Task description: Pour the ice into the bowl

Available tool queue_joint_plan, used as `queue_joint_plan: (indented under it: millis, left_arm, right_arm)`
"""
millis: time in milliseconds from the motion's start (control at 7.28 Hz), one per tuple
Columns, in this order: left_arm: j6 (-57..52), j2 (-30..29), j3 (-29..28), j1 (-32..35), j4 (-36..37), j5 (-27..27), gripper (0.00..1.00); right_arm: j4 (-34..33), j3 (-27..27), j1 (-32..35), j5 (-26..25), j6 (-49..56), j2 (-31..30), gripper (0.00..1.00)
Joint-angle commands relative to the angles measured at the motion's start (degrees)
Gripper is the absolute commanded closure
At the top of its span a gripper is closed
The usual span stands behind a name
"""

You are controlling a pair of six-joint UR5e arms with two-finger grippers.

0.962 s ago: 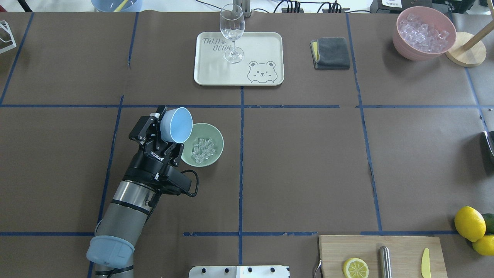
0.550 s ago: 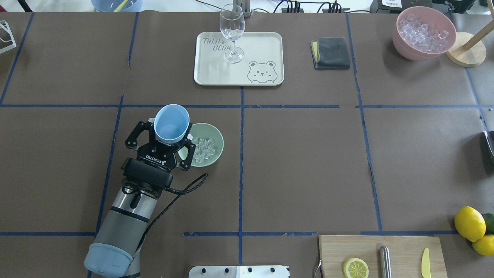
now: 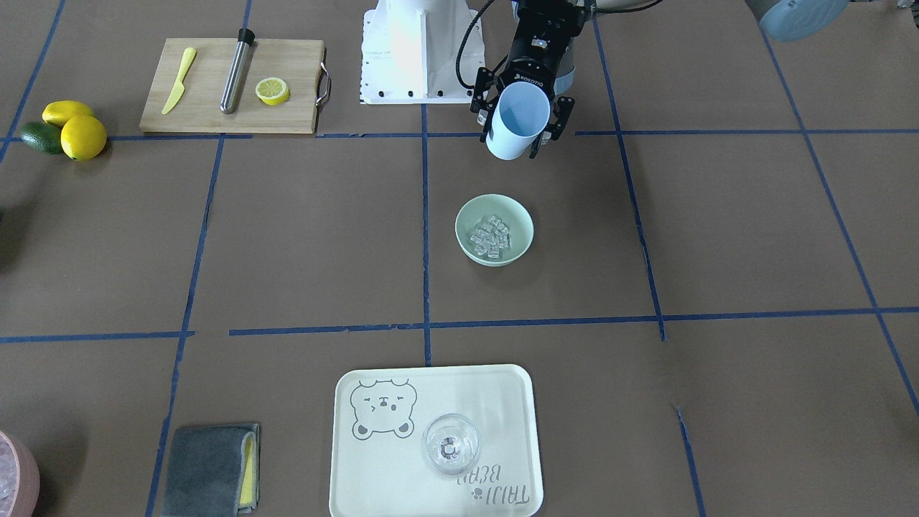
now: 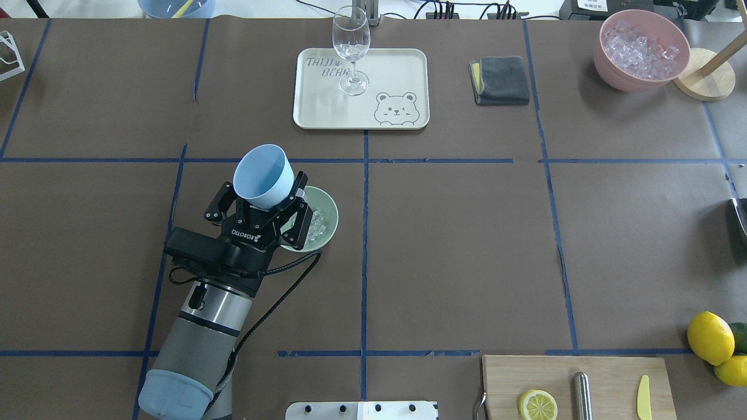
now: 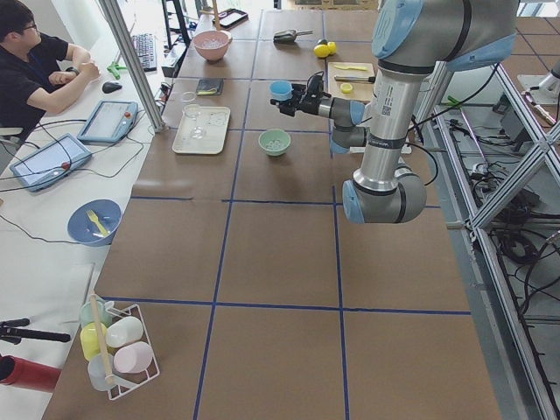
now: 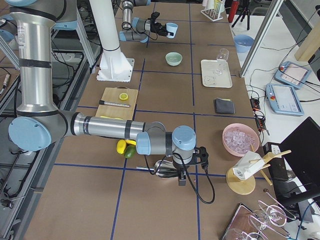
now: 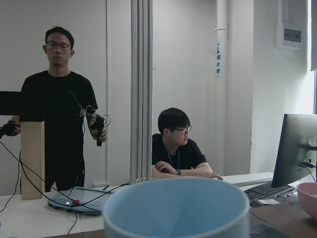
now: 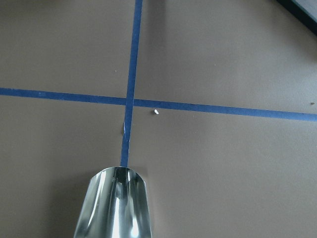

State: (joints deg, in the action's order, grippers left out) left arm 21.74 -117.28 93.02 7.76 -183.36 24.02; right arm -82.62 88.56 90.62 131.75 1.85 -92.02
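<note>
Brown paper covers the table, split into rectangles by blue tape lines. On it stand a cream bear-printed tray carrying a wine glass, a folded grey cloth, a pink container of ice, a wooden cutting board and 2 lemons at the near right corner. Past the table, the left wrist view shows 1 standing man and 1 seated man at a white desk with a monitor. The bowl is pale mint green, round and matte, and sits upright on the paper near the table's middle, just left of the central tape line in the overhead view. The ice lies heaped on its floor as small clear cubes. The left gripper pinches a light blue cup that looks empty, held high above the bowl. The right gripper is low over the paper by a metal scoop; it is open.
</note>
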Motion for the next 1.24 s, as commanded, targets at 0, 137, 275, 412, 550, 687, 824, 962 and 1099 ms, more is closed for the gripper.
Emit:
queue_joint_plan:
  millis: [0,137,275,412,550,687,824,962,1099]
  left_arm:
    - [2.96,2.74,0.06,0.15,0.37,-0.03,1.00]
    - [2.96,5.98,0.06,0.24,0.37,0.15,1.00]
    - [3.04,9.49,0.06,0.32,0.37,0.15,1.00]
    - [3.48,12.57,0.06,0.50,0.20,0.15,1.00]
    - [7.40,17.30,0.06,0.76,0.19,0.23,1.00]
    - [14.49,21.01,0.06,1.11,0.02,0.32,1.00]
    - [18.91,23.22,0.06,1.20,-0.16,1.45,1.00]
    - [22.52,26.63,0.06,1.20,-1.72,3.99,1.00]
    - [25.08,29.97,0.06,1.20,-2.96,4.36,1.00]
  right_arm:
    - [0.00,0.13,0.00,0.00,0.00,0.00,0.00]
    - [0.00,0.13,0.00,0.00,0.00,-0.09,0.00]
    - [0.00,0.13,0.00,0.00,0.00,0.00,0.00]
    - [0.00,-0.05,0.00,0.00,0.09,-0.09,0.00]
    - [0.00,0.04,0.00,-0.09,0.09,-0.17,0.00]
    - [0.00,0.04,0.09,-0.09,0.09,-0.09,0.00]
    - [0.00,0.12,0.09,-0.09,0.09,-0.09,0.00]
    - [0.00,0.13,0.09,-0.09,0.00,-0.09,0.00]
    - [0.00,0.13,0.09,-0.09,0.09,-0.09,0.00]
